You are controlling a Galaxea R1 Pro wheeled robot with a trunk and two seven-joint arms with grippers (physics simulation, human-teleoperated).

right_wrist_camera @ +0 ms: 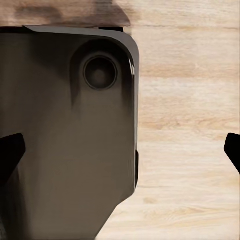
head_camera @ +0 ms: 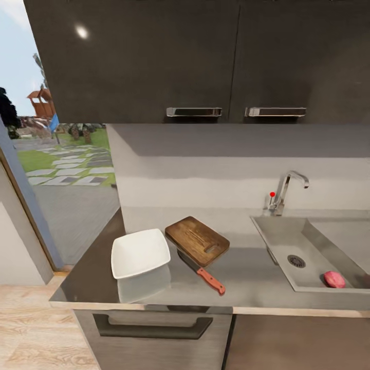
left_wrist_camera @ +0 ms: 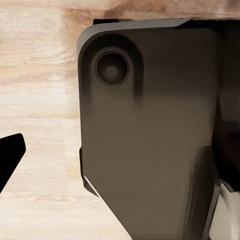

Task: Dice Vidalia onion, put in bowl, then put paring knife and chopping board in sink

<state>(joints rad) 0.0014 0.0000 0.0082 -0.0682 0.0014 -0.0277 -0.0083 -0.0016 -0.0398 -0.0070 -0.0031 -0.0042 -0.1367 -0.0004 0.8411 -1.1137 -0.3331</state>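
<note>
Pink onion (head_camera: 334, 279) in sink (head_camera: 288, 241) on head view, wrist views: both pincers' grip state unclear.

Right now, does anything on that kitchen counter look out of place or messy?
Nothing spilled or broken. The only oddity: an onion lies in the sink, and the knife lies aslant with its blade against the chopping board.

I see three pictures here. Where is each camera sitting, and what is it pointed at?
Head view: high on the robot, looking down at the countertop with bowl, chopping board, knife, sink and onion; none of the robot's own body appears.
Left wrist view: by the left gripper, aimed down at wooden floor and the robot's dark base.
Right wrist view: the same, mirrored; dark fingertips at the edges.
Both wrist views share floor and base.
</note>
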